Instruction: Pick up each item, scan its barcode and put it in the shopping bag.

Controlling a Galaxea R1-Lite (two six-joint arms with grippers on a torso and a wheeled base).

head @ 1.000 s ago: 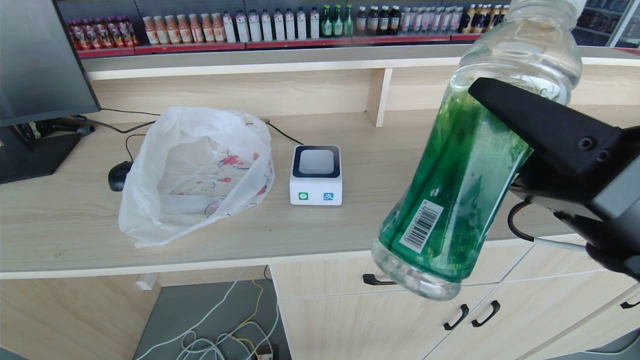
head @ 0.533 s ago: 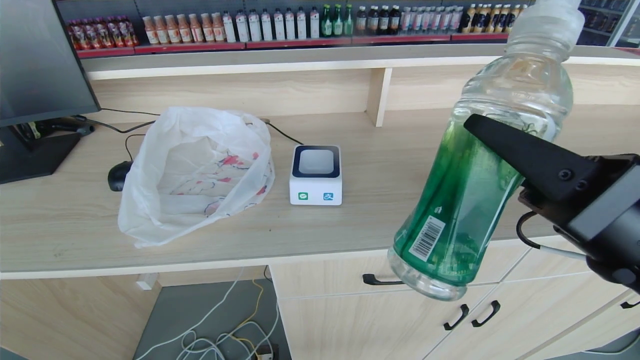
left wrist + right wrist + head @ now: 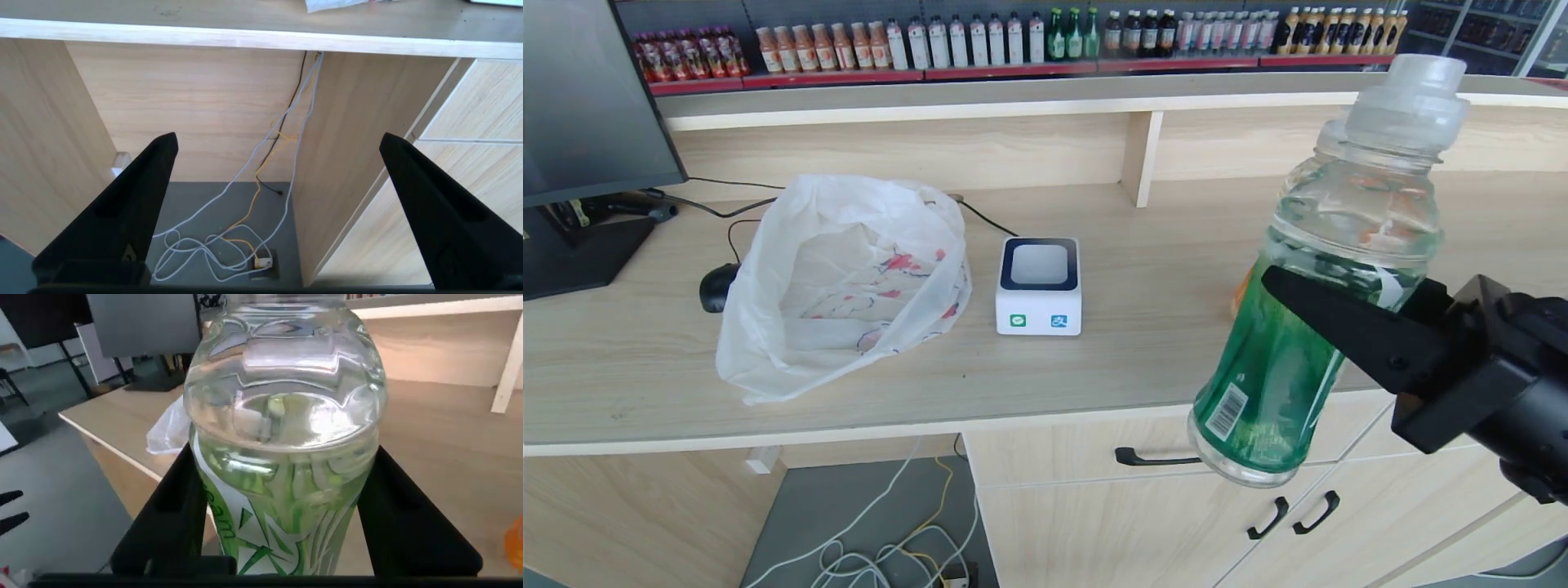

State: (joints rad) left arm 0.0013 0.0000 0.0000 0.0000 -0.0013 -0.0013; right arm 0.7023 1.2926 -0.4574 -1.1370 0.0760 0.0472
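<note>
The right tool (image 3: 1311, 306) is clenched around a clear plastic bottle (image 3: 1278, 367) with a green label, its two black fingers (image 3: 1347, 339) pressed on opposite sides of the bottle's middle; the right wrist view shows the same hold, with the right tool (image 3: 286, 539) flanking the bottle (image 3: 282, 416). The bottle hangs in the air over the front edge of the desk (image 3: 1143, 269), tilted, with its pale cap (image 3: 1413, 90) up and its base down and slightly toward the robot's left. The barcode (image 3: 1227, 412) sits low on the label, facing the head camera. A white scanner (image 3: 1039, 286) with a dark-framed window on top stands on the desk, well apart from the bottle on its left. Just beside the scanner, farther left, the white shopping bag (image 3: 841, 278) lies on the desk with its mouth open. A black mouse (image 3: 717, 287) rests at the bag's left edge, and a monitor (image 3: 588, 98) stands at the far left. The left tool (image 3: 278, 204) hangs released below desk height, fingers wide apart, facing cables (image 3: 245, 237) on the floor.
</note>
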